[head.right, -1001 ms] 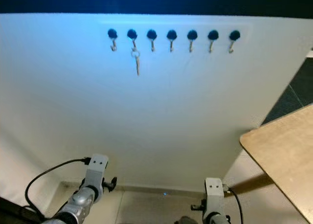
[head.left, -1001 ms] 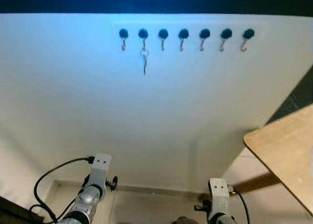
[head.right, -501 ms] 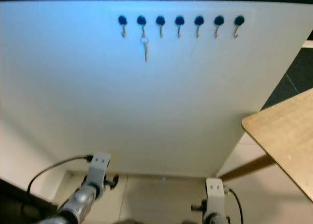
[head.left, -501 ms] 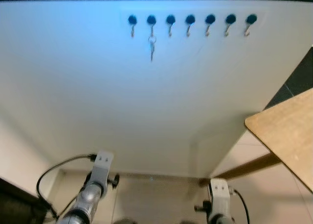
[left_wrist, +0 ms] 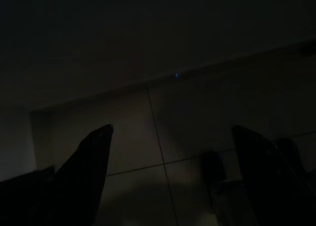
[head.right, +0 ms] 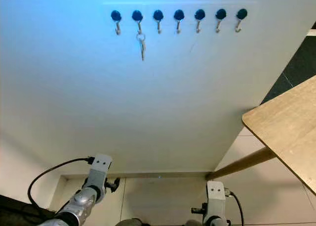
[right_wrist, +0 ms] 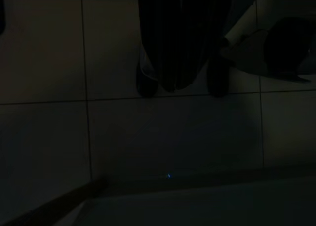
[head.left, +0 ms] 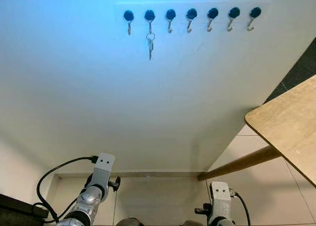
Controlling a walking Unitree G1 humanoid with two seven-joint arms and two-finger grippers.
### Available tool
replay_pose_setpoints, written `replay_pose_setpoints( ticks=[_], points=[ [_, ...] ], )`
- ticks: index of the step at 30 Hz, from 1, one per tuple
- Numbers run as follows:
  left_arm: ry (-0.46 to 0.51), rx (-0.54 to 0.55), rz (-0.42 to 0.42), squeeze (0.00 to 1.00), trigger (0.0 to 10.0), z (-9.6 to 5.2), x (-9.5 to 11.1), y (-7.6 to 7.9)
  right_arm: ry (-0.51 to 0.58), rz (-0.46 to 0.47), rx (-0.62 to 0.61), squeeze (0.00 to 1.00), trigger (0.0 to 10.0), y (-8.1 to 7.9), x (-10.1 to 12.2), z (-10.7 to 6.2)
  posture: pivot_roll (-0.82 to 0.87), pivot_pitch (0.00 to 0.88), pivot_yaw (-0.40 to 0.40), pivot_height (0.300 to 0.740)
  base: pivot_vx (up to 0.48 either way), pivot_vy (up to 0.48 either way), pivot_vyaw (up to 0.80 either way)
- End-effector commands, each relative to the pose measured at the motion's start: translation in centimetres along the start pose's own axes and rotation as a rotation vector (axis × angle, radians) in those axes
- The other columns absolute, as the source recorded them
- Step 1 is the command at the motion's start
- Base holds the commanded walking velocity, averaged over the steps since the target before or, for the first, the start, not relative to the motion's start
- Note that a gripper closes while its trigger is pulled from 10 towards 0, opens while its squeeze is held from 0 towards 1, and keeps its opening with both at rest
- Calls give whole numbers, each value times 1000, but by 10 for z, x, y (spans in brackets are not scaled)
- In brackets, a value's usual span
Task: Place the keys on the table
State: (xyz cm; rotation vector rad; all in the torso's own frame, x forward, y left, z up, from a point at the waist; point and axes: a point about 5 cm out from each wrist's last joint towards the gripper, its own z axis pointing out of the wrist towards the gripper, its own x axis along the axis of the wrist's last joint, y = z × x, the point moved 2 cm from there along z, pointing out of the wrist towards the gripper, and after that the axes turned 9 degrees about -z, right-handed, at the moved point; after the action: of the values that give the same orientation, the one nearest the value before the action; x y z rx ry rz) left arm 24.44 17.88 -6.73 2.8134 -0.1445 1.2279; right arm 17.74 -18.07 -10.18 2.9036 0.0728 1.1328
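A small bunch of keys [head.left: 150,43] hangs on a ring from the second hook from the left in a row of several black-knobbed hooks [head.left: 191,14] high on the white wall. The light wooden table [head.left: 289,122] juts in at the right, well below the hooks. Both silver arms hang low by the floor, the left arm [head.left: 97,184] and the right arm [head.left: 219,204], far under the keys. In the dark left wrist view, my left gripper [left_wrist: 173,131] is open with nothing but floor tiles between its fingers [left_wrist: 91,167]. The right wrist view is dark and shows floor tiles.
The white wall [head.left: 123,107] stands straight ahead, meeting a tiled floor [head.left: 163,196] at a skirting. A slanted wooden table leg [head.left: 242,163] runs down to the wall's foot on the right. A black cable [head.left: 54,174] loops off the left arm.
The whole view has shifted with the camera: the hooks sit higher in the picture and more floor and table leg show. Both arms still hang low, and the keys remain on their hook.
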Motion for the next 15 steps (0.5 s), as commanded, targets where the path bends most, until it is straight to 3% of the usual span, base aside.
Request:
replay_pose_setpoints(
  ticks=[1,3,15],
  points=[
    [-13,13,21,0,10000,-2,-2,-9,-21,23,-5,0,10000,-2,-7,-2,34,67,45,740,0,0,0],
    [-13,12,21,0,10000,-2,-3,-9,-21,23,-5,0,10000,-2,-7,-2,35,68,45,740,0,0,0],
    [-4,4,14,0,10000,-1,0,-5,-25,22,-6,0,10000,-1,-7,-2,36,71,38,740,-289,0,0]
  ],
)
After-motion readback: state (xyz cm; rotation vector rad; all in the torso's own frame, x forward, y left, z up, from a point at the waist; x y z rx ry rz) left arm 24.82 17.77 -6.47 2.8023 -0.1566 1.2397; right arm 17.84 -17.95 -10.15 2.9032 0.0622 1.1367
